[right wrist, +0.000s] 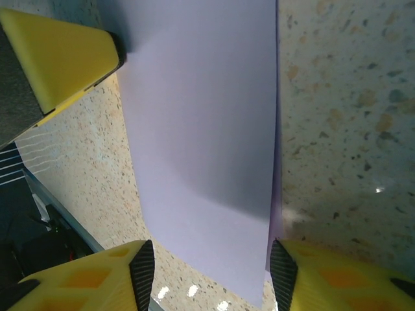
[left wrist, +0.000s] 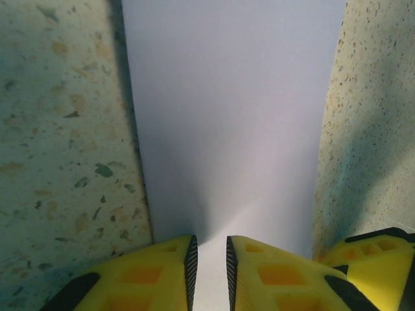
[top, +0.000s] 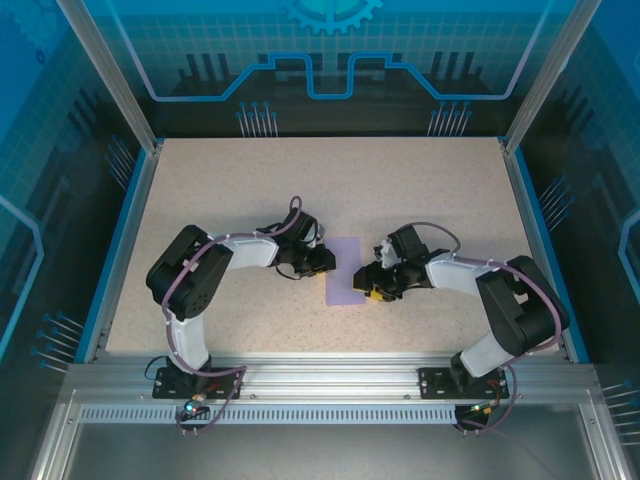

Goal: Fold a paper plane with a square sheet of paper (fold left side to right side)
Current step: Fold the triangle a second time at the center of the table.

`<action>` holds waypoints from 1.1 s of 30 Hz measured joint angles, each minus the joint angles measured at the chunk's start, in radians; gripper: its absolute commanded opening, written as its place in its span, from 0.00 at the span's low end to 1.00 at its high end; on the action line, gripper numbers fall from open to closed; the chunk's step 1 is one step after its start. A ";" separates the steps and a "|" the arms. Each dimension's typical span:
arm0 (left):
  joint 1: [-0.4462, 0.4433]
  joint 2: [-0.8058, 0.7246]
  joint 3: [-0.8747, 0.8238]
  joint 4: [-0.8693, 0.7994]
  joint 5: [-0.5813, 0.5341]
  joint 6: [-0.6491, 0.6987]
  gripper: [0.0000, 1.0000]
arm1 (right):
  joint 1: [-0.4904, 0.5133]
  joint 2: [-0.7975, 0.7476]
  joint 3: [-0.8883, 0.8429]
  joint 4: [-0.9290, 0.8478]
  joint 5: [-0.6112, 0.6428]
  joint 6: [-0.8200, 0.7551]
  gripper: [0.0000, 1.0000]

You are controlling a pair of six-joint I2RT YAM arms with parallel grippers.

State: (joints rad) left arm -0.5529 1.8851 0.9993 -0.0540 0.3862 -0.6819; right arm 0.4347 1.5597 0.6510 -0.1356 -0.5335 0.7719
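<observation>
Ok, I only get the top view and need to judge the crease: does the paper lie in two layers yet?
Observer: It looks so. The right wrist view shows a sliver of a lower layer past one long edge of the paper.
Operator: Is the right gripper open?
Observer: Yes, about half open, with the paper's end lying between its fingers.
Operator: And the left gripper?
Observer: Its fingers stand a narrow gap apart, and the paper shows through that gap.

Left arm (top: 190, 290), right arm (top: 510, 312): black joint housings, white link shells, lilac cables (top: 297, 208), black base plates (top: 195, 378) on the aluminium rail (top: 320, 372). Left gripper (left wrist: 209, 267), right gripper (right wrist: 211, 271): yellow pocketed fingers (left wrist: 149, 282), black ribbed pads (right wrist: 142, 267).
</observation>
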 measured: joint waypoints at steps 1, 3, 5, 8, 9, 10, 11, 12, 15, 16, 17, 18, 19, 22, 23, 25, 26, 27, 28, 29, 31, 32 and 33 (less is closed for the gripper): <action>0.000 0.000 0.000 0.000 0.000 0.000 0.24 | 0.002 0.005 0.002 0.002 0.000 0.003 0.52; 0.000 0.000 0.000 0.000 0.000 0.000 0.24 | 0.005 0.014 0.005 0.006 -0.002 0.006 0.51; 0.000 -0.001 0.000 0.000 0.000 0.000 0.25 | 0.006 0.018 0.006 0.018 -0.006 0.013 0.50; 0.000 -0.004 -0.002 0.002 0.000 0.001 0.30 | 0.006 0.019 0.006 0.034 -0.010 0.018 0.49; -0.001 -0.010 -0.005 0.002 0.000 0.002 0.32 | 0.006 0.019 0.006 0.040 -0.011 0.020 0.48; -0.002 -0.019 -0.010 0.002 0.000 0.006 0.36 | 0.005 0.019 0.006 0.047 -0.016 0.024 0.48; -0.002 -0.031 -0.017 0.001 -0.001 0.010 0.41 | 0.005 0.019 0.007 0.051 -0.021 0.026 0.48; -0.003 -0.049 -0.026 -0.001 -0.004 0.017 0.45 | 0.005 0.019 0.010 0.057 -0.024 0.031 0.47; -0.005 -0.129 -0.057 -0.001 -0.014 0.046 0.54 | 0.003 0.019 0.022 0.070 -0.029 0.043 0.46; -0.006 -0.163 -0.067 -0.001 -0.017 0.059 0.57 | 0.001 0.021 0.031 0.070 -0.034 0.045 0.46; -0.006 -0.205 -0.076 0.000 -0.023 0.077 0.59 | 0.000 0.025 0.040 0.069 -0.036 0.045 0.46; -0.008 -0.240 -0.084 0.001 -0.028 0.090 0.61 | -0.003 0.031 0.054 0.069 -0.041 0.048 0.45; -0.011 -0.285 -0.094 0.001 -0.034 0.109 0.63 | -0.006 0.037 0.068 0.068 -0.044 0.048 0.45; -0.038 -0.399 -0.132 0.002 -0.062 0.165 0.67 | -0.015 0.058 0.117 0.054 -0.051 0.048 0.45; -0.056 -0.433 -0.146 0.000 -0.074 0.188 0.68 | -0.017 0.063 0.131 0.047 -0.051 0.047 0.44; -0.096 -0.476 -0.166 -0.003 -0.104 0.221 0.71 | -0.023 0.071 0.157 0.034 -0.052 0.047 0.44; -0.125 -0.496 -0.175 -0.010 -0.124 0.241 0.72 | -0.024 0.075 0.169 0.026 -0.052 0.046 0.44; -0.151 -0.511 -0.182 -0.017 -0.143 0.261 0.74 | -0.025 0.079 0.178 0.018 -0.052 0.043 0.44; -0.190 -0.525 -0.187 -0.030 -0.175 0.278 0.75 | -0.026 0.083 0.190 0.008 -0.052 0.040 0.44; -0.226 -0.533 -0.189 -0.040 -0.204 0.294 0.76 | -0.026 0.087 0.198 0.001 -0.052 0.039 0.44; -0.298 -0.539 -0.189 -0.059 -0.260 0.325 0.77 | -0.026 0.092 0.206 -0.011 -0.052 0.034 0.44; -0.334 -0.538 -0.188 -0.070 -0.292 0.338 0.77 | -0.026 0.095 0.212 -0.021 -0.052 0.032 0.44; -0.365 -0.536 -0.188 -0.083 -0.321 0.346 0.78 | -0.026 0.099 0.217 -0.030 -0.051 0.032 0.44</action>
State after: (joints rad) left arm -0.9176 1.3495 0.8116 -0.1368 0.0654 -0.3355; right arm 0.4088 1.6588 0.8680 -0.1654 -0.5850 0.8040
